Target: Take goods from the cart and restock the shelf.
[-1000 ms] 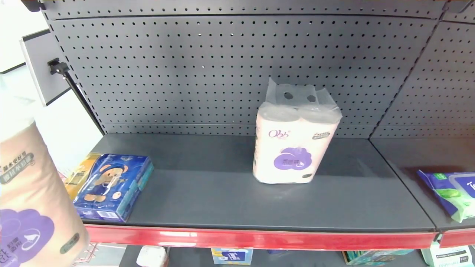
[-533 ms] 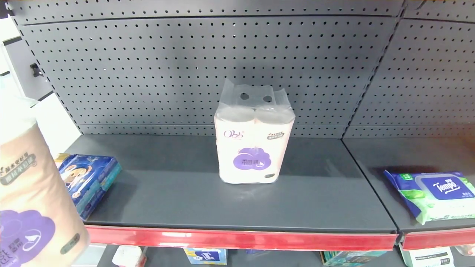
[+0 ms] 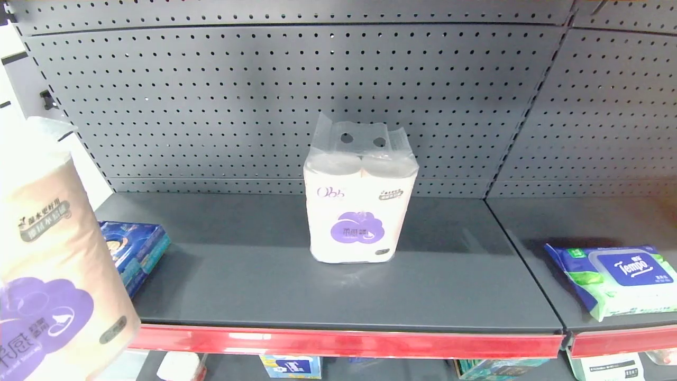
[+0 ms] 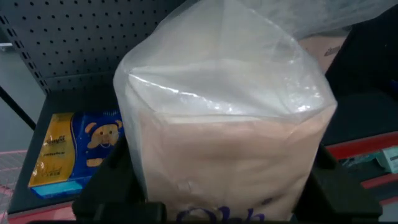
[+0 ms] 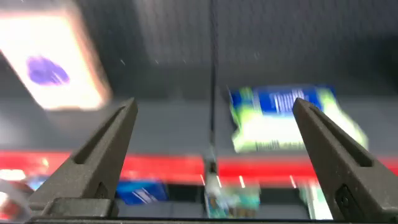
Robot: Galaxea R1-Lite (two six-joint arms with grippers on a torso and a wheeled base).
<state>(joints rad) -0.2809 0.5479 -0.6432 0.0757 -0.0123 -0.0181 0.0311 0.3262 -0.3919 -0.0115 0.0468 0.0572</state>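
The right claw (image 5: 214,102) hangs before a dark shelf (image 5: 161,127), its two dark fingers spread wide apart. Between and beyond them lie a toilet paper pack (image 5: 53,62) and, well apart, a wet wipes pack (image 5: 292,121), above the red front strip (image 5: 155,163).

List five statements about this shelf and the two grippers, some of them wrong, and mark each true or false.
1. A toilet paper pack stands upright on the shelf. True.
2. The left gripper is empty. False: it is shut on a second toilet paper pack.
3. The right gripper is open with nothing between its fingers. True.
4. The wet wipes pack lies to the left of the standing pack. False: it lies to its right, on the next shelf section.
5. A blue tissue box lies on the shelf, left of the standing pack. True.
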